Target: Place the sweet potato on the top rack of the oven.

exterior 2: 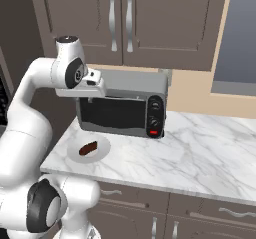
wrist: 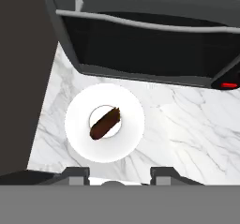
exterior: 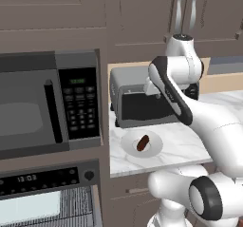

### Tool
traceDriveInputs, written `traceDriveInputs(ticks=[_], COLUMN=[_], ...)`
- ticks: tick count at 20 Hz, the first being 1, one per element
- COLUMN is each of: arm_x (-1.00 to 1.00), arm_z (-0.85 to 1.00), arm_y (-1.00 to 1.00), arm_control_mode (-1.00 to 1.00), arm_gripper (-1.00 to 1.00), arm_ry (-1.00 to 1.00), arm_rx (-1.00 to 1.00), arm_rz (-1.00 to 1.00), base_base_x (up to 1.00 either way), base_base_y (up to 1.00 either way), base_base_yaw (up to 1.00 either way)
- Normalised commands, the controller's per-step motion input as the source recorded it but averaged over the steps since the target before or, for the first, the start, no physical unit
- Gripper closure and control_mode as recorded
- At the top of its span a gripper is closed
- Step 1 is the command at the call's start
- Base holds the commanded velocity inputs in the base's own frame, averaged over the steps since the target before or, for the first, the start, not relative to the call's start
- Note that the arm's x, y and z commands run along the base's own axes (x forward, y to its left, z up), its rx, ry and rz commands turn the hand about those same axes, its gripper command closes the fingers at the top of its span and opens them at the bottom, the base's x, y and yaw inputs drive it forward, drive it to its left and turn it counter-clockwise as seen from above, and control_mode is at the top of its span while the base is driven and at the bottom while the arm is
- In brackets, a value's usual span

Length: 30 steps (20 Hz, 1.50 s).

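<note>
The sweet potato [exterior: 142, 143] [exterior 2: 89, 148] [wrist: 105, 123] is a small reddish-brown tuber lying slantwise in the middle of a white plate [wrist: 77, 145] on the marble counter. My gripper [wrist: 119, 175] hangs well above it, open, with nothing between its fingertips [wrist: 77, 174]; it points straight down at the plate. The oven [exterior: 45, 179] sits at the lower left, below the microwave, with its dark control strip, clock and round knob [exterior: 88, 175]. Thin grey bars [exterior: 78, 206] show beside its pale window; I cannot tell whether they are the top rack.
A grey toaster oven [exterior: 137, 105] [exterior 2: 125, 110] stands just behind the plate. The microwave [exterior: 47, 102] fills the wall column to the left. Brown cabinets [exterior 2: 125, 23] hang above. The marble counter [exterior 2: 195, 155] stretches bare to the right.
</note>
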Motion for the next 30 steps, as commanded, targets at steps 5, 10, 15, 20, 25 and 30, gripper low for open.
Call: traceDriveInputs(ticks=[5,10,15,20,25,30], arm_x=[-0.03,-0.18,-0.09,0.0,0.03,0.08], arm_z=[-0.4,-0.96,-0.86,-0.54,-0.53,-0.15], arm_y=[0.01,0.22,0.34,0.02,0.0,-0.12], arm_control_mode=[-1.0,-1.0,-1.0,-1.0,-1.0,-1.0], arm_gripper=[-1.0,-1.0,-1.0,-1.0,-1.0,-1.0], arm_ry=[0.01,0.02,0.05,0.11,0.08,0.0], arm_rx=[0.11,0.16,0.03,0.0,0.0,0.0], arm_rz=[0.0,-0.02,-0.01,0.0,0.0,0.0], base_base_x=[0.0,0.0,0.0,0.0,0.0,0.0], base_base_y=[0.0,0.0,0.0,0.0,0.0,0.0], base_base_yaw=[0.0,0.0,0.0,0.0,0.0,0.0])
